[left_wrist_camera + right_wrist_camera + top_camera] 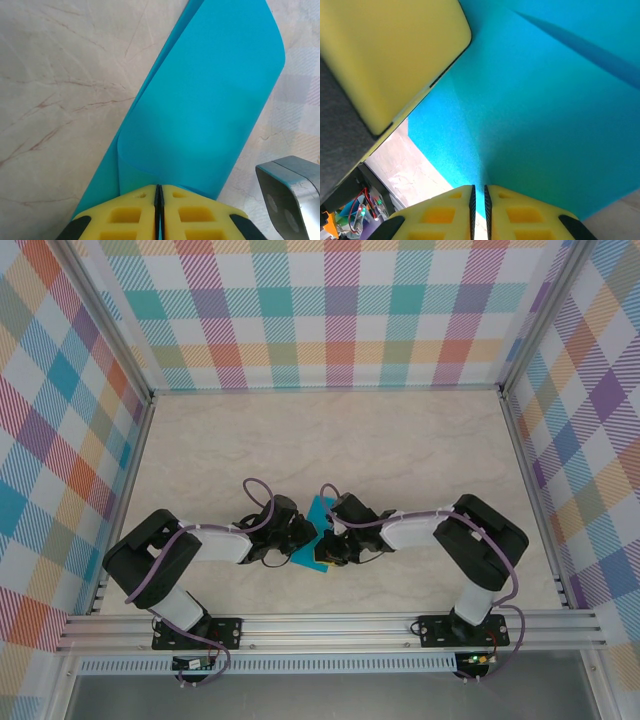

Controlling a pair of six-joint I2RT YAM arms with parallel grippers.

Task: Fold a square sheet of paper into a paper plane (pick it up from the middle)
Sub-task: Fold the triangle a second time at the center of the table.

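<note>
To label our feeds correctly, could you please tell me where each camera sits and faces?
Top external: above and behind, looking down on the table; left arm and right arm show.
Left wrist: looks along the left gripper, shut on the square sheet of paper.
Right wrist: looks along the right gripper, slightly open at the same sheet.
Shared: all see the sheet.

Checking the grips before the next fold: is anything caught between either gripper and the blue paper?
Nothing visible is in the way. The left gripper is closed straight onto the blue paper, and the right gripper is slightly open at the same sheet on the opposite side.
</note>
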